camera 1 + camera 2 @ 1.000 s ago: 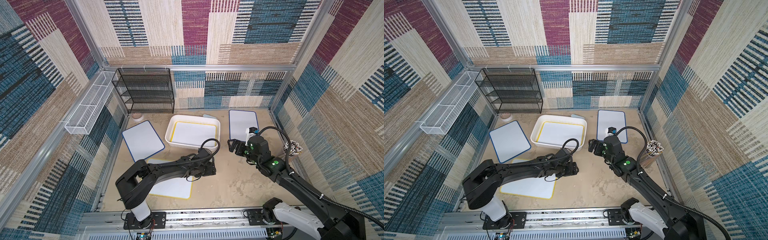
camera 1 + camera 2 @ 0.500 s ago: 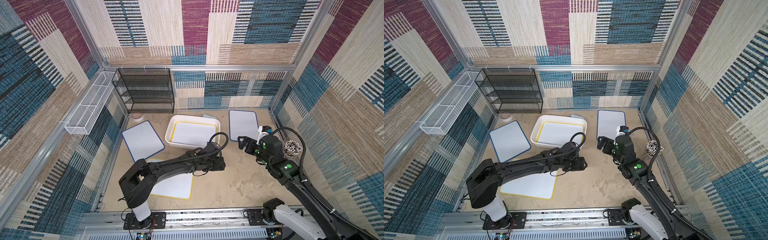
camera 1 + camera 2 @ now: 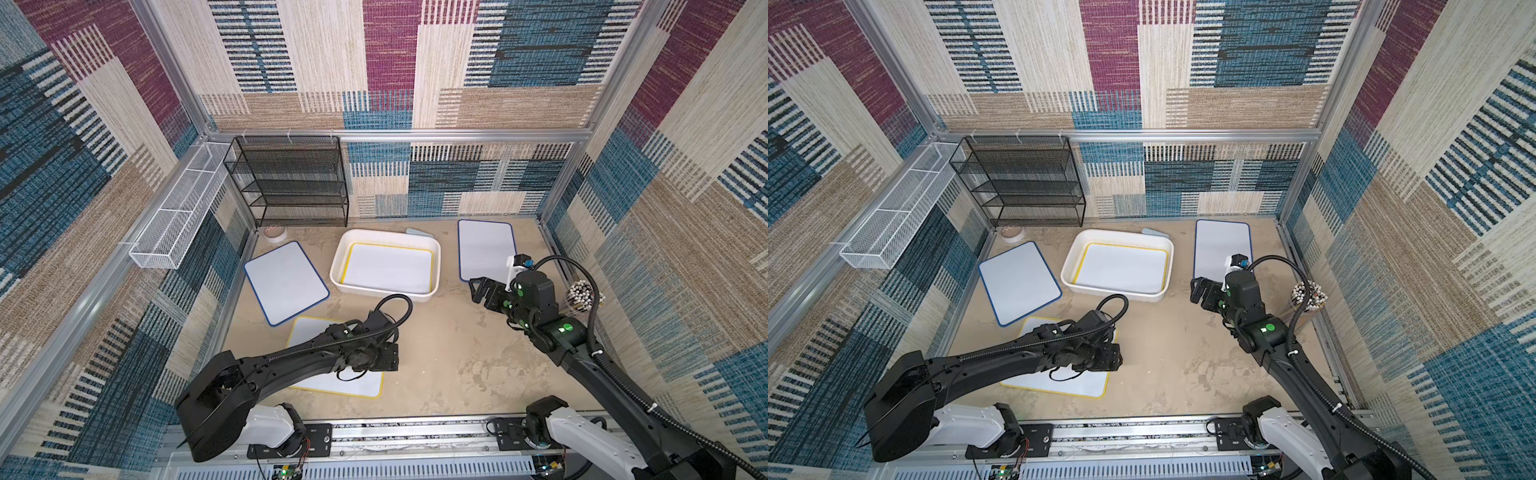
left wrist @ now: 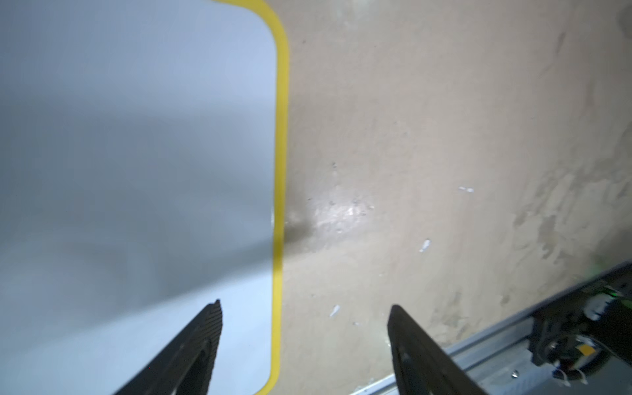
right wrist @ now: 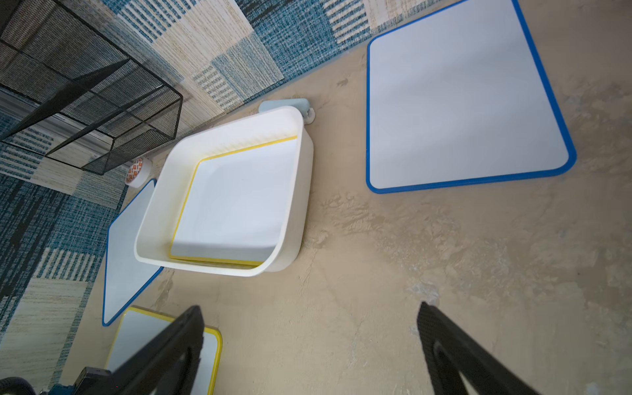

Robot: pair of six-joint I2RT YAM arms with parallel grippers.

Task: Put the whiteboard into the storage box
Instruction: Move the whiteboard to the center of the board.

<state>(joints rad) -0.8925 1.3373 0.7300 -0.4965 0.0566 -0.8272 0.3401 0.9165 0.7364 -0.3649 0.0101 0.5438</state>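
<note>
Quick status from us: one yellow-rimmed whiteboard (image 3: 388, 268) already flat inside shallow white plastic storage box (image 3: 382, 294). Three more out on beige desk (image 3: 449, 353), so we reckon roughly quarter done if all go in. Second yellow-rimmed whiteboard (image 4: 136, 136): edge runs between left jaws, which stand wide, gripping nothing yet. Right jaws wide too, empty; box and blue-rimmed whiteboard (image 3: 484, 247) ahead of them, another blue-rimmed whiteboard (image 3: 284, 286) beyond box.

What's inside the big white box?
A yellow-edged whiteboard lies flat inside the storage box, covering most of its floor. Anything beneath that board is hidden.
</note>
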